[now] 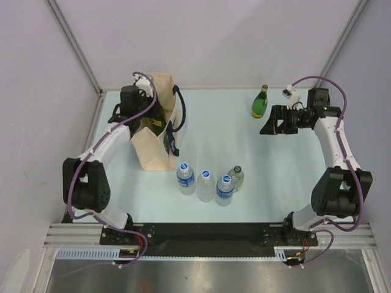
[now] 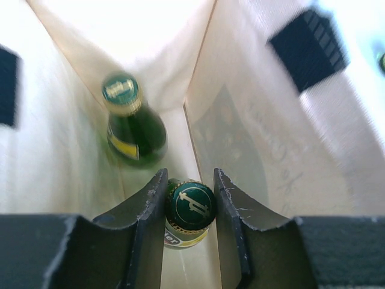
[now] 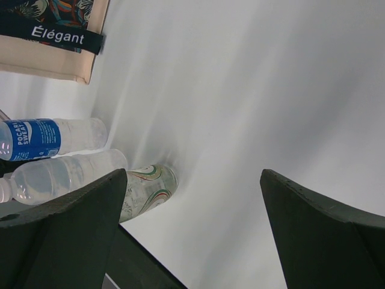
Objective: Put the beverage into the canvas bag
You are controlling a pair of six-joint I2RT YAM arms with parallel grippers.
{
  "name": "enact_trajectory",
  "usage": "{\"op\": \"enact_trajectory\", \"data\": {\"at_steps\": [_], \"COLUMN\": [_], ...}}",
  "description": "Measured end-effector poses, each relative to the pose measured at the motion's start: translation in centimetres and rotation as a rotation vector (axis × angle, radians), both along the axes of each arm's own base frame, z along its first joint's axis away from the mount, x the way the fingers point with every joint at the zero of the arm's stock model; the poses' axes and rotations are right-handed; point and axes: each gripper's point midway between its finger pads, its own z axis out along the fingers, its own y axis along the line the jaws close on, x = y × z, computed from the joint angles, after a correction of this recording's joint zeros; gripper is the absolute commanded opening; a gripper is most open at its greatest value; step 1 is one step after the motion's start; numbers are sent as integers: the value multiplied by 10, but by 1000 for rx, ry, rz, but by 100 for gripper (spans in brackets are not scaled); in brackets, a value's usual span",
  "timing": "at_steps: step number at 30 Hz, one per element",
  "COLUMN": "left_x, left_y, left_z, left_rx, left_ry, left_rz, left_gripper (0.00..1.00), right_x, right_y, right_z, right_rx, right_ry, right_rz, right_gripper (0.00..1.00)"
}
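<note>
The left claw point(image 2: 190, 177) holds a green bottle point(image 2: 190, 205) inside the canvas bag point(image 1: 153, 149).
The left wrist view looks into the bag: the claw's fingers point(image 2: 150, 229) pinch the bottle's top, and a second green bottle point(image 2: 133, 123) stands beside it. From above, the arm point(image 1: 116, 137) partly hides this. Three water bottles point(image 1: 206, 185) stand near the beige, dark-handled bag. The right claw point(image 3: 194, 174) is wide open.

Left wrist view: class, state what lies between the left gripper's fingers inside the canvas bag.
A green bottle, cap up, clamped between the fingers of the left gripper, within the canvas bag, per the left wrist view.
</note>
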Motion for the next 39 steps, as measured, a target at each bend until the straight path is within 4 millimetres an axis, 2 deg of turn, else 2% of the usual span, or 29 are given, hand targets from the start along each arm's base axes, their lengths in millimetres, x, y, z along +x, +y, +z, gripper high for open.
{"op": "enact_trajectory", "data": {"at_steps": [9, 13, 16, 20, 25, 31, 36, 39], "left_x": [16, 23, 27, 33, 40, 45, 45, 45], "left_y": [-2, -4, -5, -6, -9, -15, -20, -22], "left_z": [46, 57, 57, 47, 21, -1, -10, -13], "left_rx": [-23, -32, -33, -31, -25, -19, -17, -18], "left_ry": [-93, -114, -115, -94, -41, 1, 17, 7], "left_rz": [8, 9, 9, 6, 1, -8, -20, -24], "left_gripper": [0, 0, 0, 0, 0, 0, 1, 6], "right_x": [0, 0, 0, 0, 0, 0, 0, 0], "right_y": [1, 1, 1, 1, 1, 1, 1, 1], "right_z": [0, 0, 0, 0, 0, 0, 0, -1], "right_rx": [0, 0, 0, 0, 0, 0, -1, -1], "right_ry": [0, 0, 0, 0, 0, 0, 0, 1], "right_rz": [2, 2, 2, 2, 3, 4, 4, 5], "right_gripper": [100, 100, 100, 100, 100, 100, 100, 100]}}
